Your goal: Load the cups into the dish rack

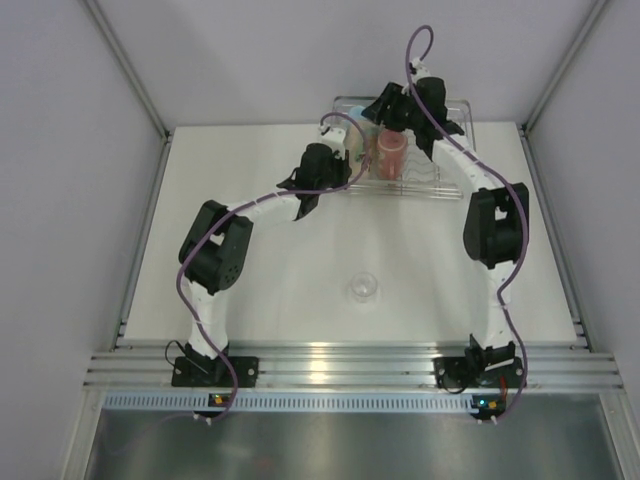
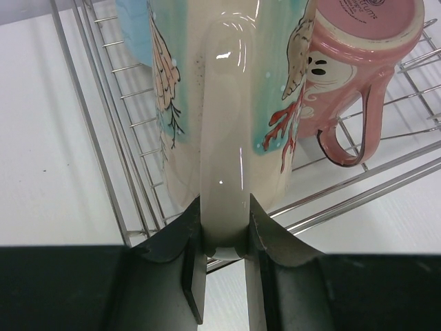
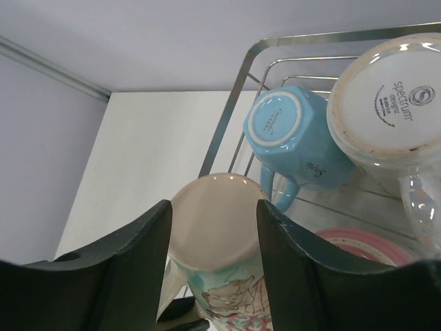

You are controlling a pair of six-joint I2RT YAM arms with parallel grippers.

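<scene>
Small clear glass (image 1: 363, 287) alone on the surface (image 1: 290, 310), left hand (image 2: 224, 234) clamped on the handle of the cream floral mug (image 2: 227, 103) in the dish rack (image 2: 103, 158), right hand (image 3: 213, 207) straddling that mug's upturned base, grip unclear, light blue cup (image 3: 293, 134) behind.

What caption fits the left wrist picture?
Left pincer grips the cream mug by its handle at the dish rack, pink mug beside it.

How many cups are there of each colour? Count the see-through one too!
Cream floral mug: 1
Light blue mug: 1
Pink mug: 1
White-bottomed mug: 1
Clear glass: 1
Total: 5
</scene>
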